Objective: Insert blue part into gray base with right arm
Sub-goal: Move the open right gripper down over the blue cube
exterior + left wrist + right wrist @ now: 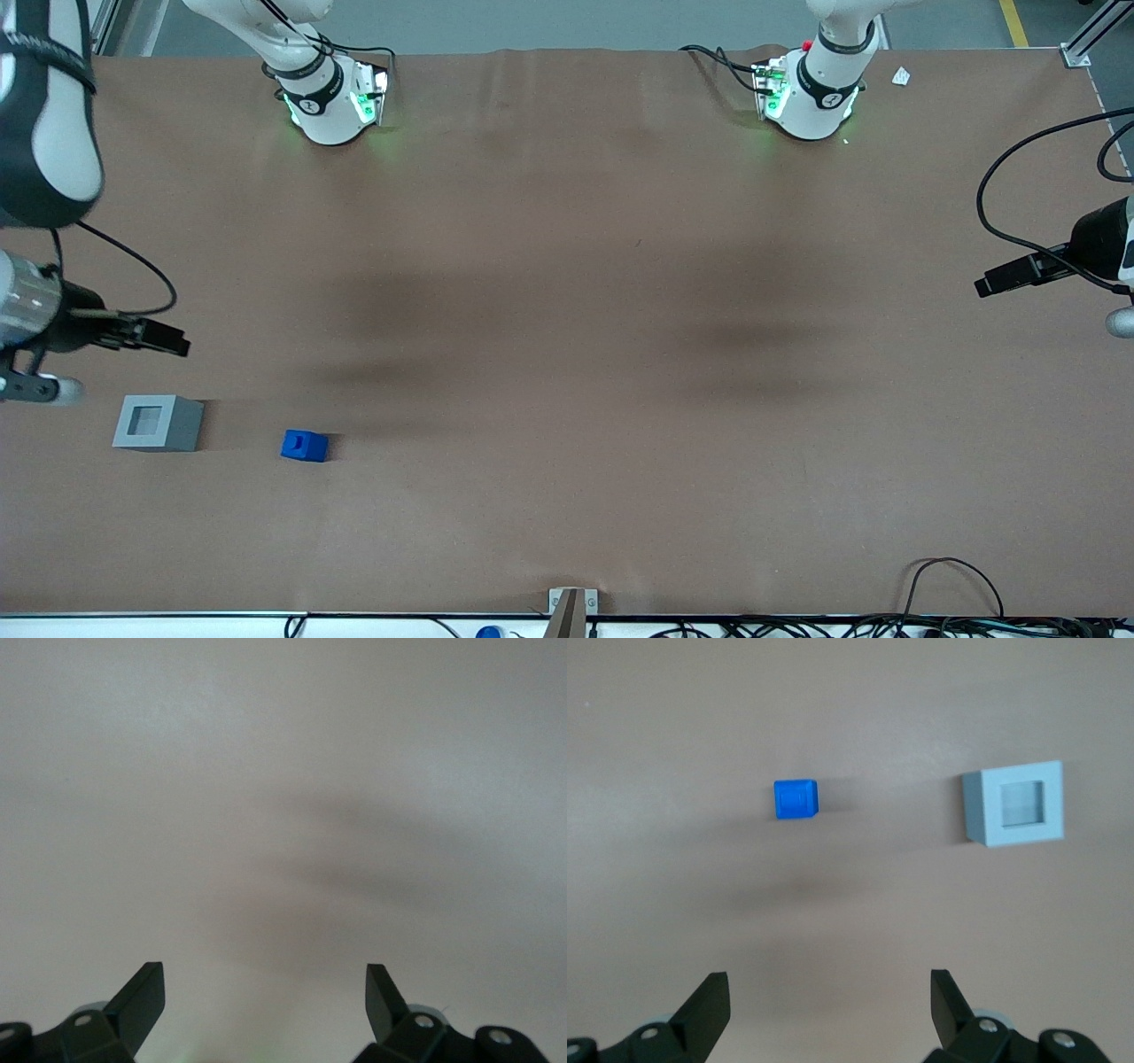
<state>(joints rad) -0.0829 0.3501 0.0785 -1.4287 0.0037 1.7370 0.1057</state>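
The blue part [304, 445] sits on the brown table, beside the gray base [158, 423] with its square recess facing up. Both lie near the working arm's end of the table. My right arm's gripper [173, 341] hangs above the table, farther from the front camera than the gray base, apart from both objects. In the right wrist view the gripper [830, 992] is open and empty, with the blue part [796, 799] and the gray base [1014, 804] ahead of its fingertips.
The two arm bases [332, 97] [811, 93] stand at the table's edge farthest from the front camera. A small bracket [571, 604] and cables [952, 589] lie at the nearest edge. Brown table cloth [567, 354] covers the surface.
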